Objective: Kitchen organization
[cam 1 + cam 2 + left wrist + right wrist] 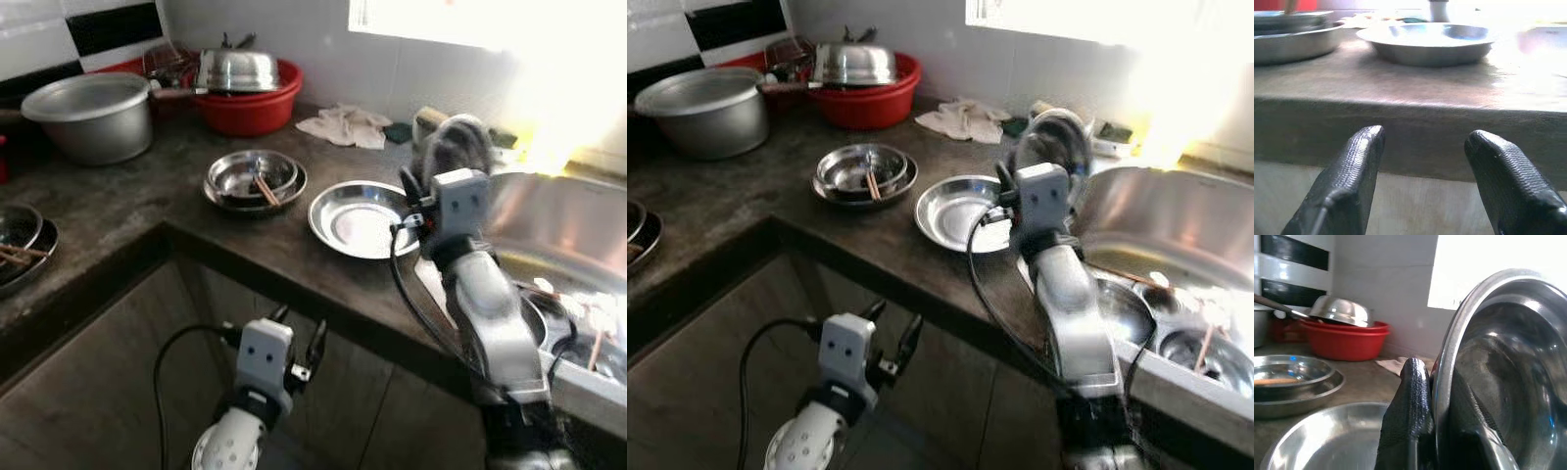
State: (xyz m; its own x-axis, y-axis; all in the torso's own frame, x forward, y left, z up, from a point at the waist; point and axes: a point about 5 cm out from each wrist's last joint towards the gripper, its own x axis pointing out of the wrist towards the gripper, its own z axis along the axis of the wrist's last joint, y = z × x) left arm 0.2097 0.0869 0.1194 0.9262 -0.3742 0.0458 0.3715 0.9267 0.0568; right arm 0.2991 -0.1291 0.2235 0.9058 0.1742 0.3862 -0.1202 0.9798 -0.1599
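Note:
My right gripper (436, 166) is shut on the rim of a steel bowl (457, 145), held on edge above the counter between the sink and a flat steel plate (358, 217). In the right wrist view the bowl (1498, 377) stands upright with its rim pinched between two black fingers. To the left, a steel bowl stacked in a plate (254, 180) holds a wooden stick. My left gripper (299, 345) hangs open below the counter edge; its fingers (1347, 181) face the counter front.
A red basin (250, 98) with an upturned steel bowl and a large steel pot (93, 116) stand at the back. A cloth (345, 125) lies by the wall. The sink (568, 245) on the right holds several dishes. More plates (20, 245) sit far left.

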